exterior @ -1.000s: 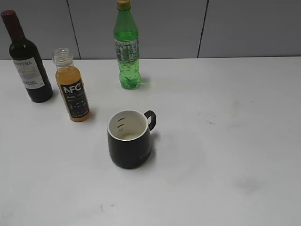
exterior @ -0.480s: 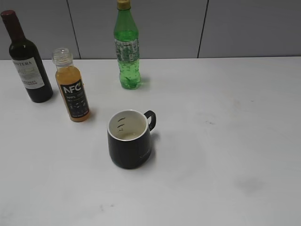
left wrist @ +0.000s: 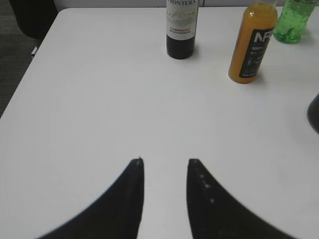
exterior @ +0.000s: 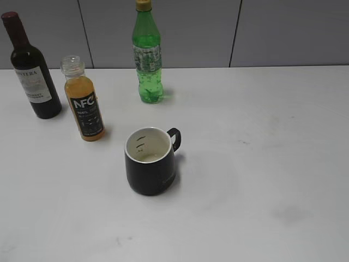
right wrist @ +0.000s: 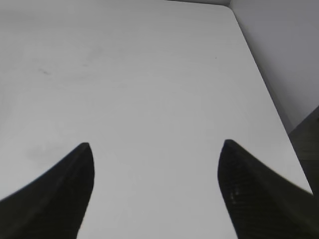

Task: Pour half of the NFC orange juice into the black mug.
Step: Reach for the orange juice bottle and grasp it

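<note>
Juice bottle (exterior: 83, 106) upright, far left of table (exterior: 262, 164), between wine bottle (exterior: 30, 68) on its left and green bottle (exterior: 147, 54) further right and back. Cap off, neck clear, liquid up near shoulder. Black mug (exterior: 151, 161) near centre, handle to right rear, well apart from juice bottle; almost empty, white inside.

Left gripper (left wrist: 164, 162) narrowly parted, holding nothing, high over bare table, short of juice bottle. Right gripper (right wrist: 155, 144) spread wide, empty, over bare right side.

Handling, as judged: thin plastic, light, likely to give under squeeze and slop from open neck. Label band smooth, maybe slippery. Best taken at mid-body on label, firm but gentle, kept upright until over mug.
</note>
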{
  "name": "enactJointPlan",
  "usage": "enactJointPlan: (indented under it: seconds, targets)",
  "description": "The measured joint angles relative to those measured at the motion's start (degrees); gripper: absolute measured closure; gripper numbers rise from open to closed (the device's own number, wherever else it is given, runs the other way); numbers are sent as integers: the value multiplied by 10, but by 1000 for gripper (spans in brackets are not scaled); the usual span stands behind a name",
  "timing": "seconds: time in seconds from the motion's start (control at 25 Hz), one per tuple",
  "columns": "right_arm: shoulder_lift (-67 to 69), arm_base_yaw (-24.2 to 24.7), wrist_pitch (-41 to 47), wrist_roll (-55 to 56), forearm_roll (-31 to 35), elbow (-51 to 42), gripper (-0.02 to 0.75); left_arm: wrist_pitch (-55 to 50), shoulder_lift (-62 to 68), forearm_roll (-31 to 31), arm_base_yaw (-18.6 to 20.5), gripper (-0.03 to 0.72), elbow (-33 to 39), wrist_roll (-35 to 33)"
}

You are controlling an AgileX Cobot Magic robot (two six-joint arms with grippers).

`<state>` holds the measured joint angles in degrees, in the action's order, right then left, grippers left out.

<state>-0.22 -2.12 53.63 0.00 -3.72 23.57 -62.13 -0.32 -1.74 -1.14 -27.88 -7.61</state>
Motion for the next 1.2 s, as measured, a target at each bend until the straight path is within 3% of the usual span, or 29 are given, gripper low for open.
enactJointPlan:
  seconds: [1.2]
  targets:
    - [0,0,2,0,4,0,150,0,0,0,0,450,0,0]
